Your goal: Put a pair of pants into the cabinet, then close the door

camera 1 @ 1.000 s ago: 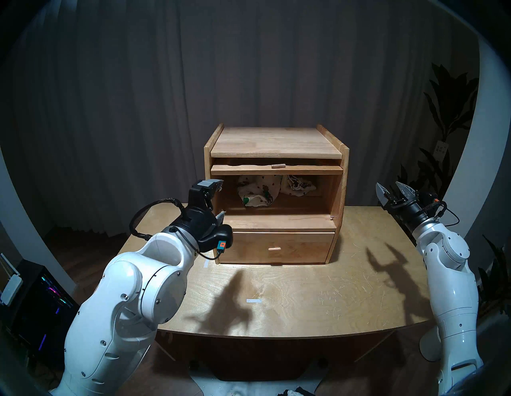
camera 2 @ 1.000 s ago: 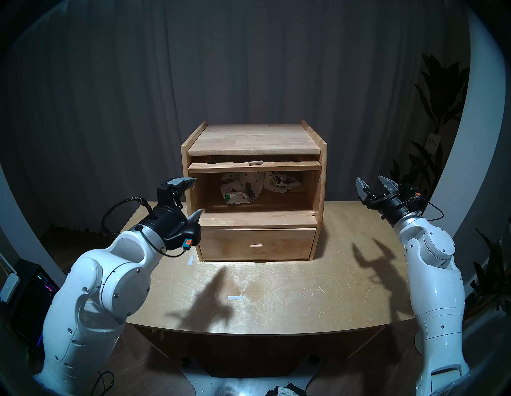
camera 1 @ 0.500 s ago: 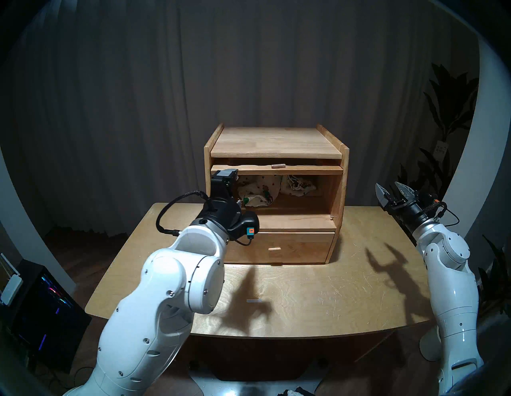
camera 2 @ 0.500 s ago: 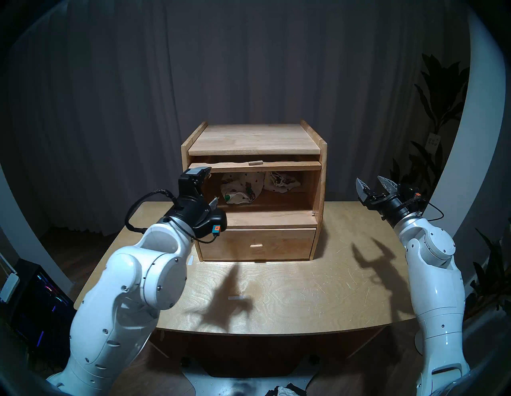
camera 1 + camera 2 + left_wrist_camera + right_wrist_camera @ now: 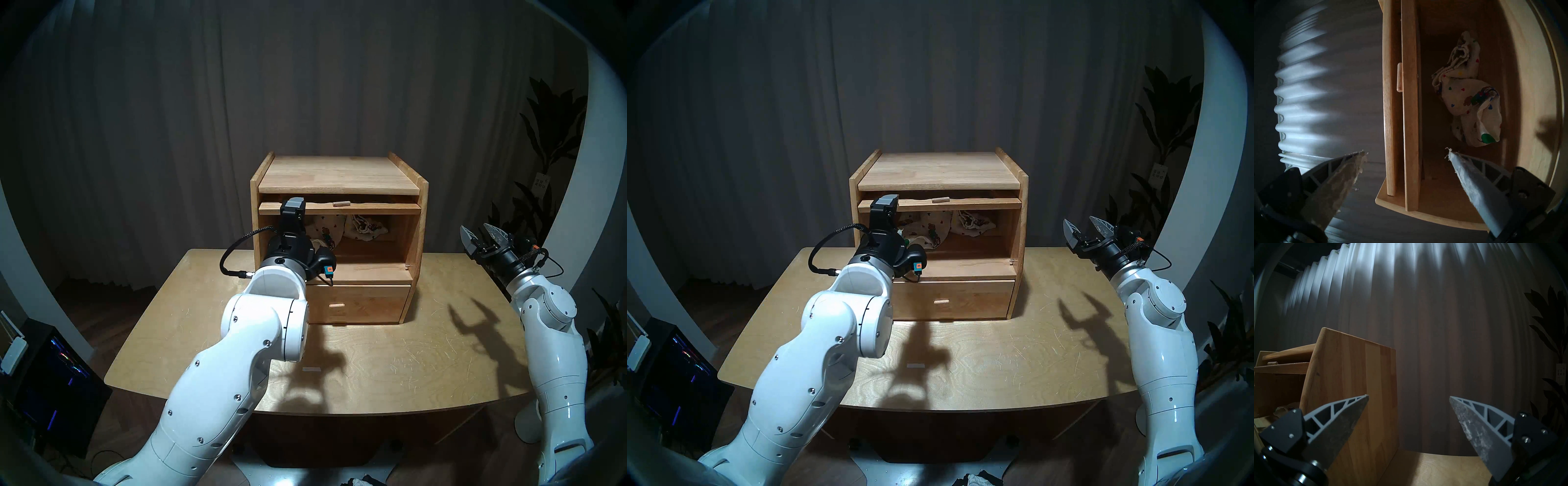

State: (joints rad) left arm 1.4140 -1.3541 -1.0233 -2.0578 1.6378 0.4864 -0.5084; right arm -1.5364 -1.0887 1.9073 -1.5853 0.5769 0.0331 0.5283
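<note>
Gaping left claw (image 5: 1407,151) (door (image 5: 1410,105) raised)

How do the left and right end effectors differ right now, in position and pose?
The left end effector faces the cabinet's open upper compartment, where the pair of pants lies. The right end effector hangs off to the cabinet's right, above the table. The left end effector is rolled, one finger above the other, while the right end effector's fingers sit side by side. Both are open and empty.
</note>
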